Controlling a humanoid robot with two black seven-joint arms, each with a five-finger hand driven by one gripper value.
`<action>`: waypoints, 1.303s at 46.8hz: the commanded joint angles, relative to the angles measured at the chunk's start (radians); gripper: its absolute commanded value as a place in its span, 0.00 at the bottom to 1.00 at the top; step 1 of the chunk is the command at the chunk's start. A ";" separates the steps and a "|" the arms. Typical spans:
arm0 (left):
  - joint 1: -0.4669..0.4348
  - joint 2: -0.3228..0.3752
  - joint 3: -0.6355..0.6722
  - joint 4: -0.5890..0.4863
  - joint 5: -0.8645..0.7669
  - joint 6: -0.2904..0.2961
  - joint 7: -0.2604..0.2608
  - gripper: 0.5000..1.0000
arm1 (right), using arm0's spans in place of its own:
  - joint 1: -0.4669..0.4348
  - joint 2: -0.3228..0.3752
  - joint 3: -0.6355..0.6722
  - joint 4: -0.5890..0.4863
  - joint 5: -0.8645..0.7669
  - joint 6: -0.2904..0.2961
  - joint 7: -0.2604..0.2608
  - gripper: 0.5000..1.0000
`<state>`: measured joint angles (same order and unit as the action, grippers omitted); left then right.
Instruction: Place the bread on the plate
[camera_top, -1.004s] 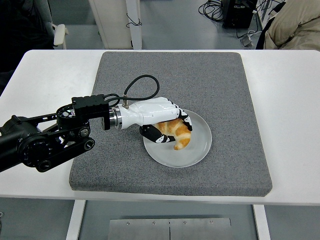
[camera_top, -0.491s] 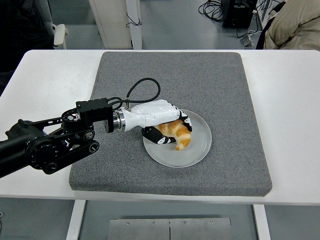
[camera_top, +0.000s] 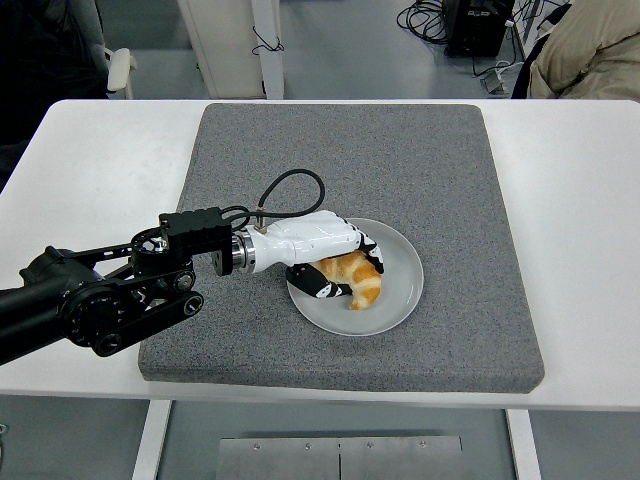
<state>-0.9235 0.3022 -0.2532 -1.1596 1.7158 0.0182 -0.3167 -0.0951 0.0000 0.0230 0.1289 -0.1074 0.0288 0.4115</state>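
the left arm (camera_top: 110, 300) reaches in low from the left edge over the grey mat (camera_top: 400, 160), its white left hand (camera_top: 325, 255) lying palm-down with fingers curled around the one bread (camera_top: 358, 275), which rests on the one white plate (camera_top: 400, 290).

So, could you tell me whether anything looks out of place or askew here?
Nothing stands out. The bread lies on the plate, the left hand is closed around it, and the plate sits flat on the grey mat.
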 joint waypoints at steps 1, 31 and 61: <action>0.000 0.000 0.000 0.000 0.001 0.002 0.002 0.20 | 0.000 0.000 0.000 0.000 0.000 0.000 0.001 1.00; 0.003 0.048 -0.003 -0.066 -0.074 -0.015 -0.018 0.94 | 0.000 0.000 0.000 0.000 0.000 0.000 0.000 1.00; 0.078 0.120 -0.279 -0.071 -0.401 -0.006 -0.079 0.94 | 0.000 0.000 0.000 0.000 0.000 -0.001 0.000 1.00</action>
<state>-0.8611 0.4213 -0.4963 -1.2312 1.3523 0.0125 -0.3954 -0.0951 0.0000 0.0230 0.1288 -0.1074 0.0288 0.4114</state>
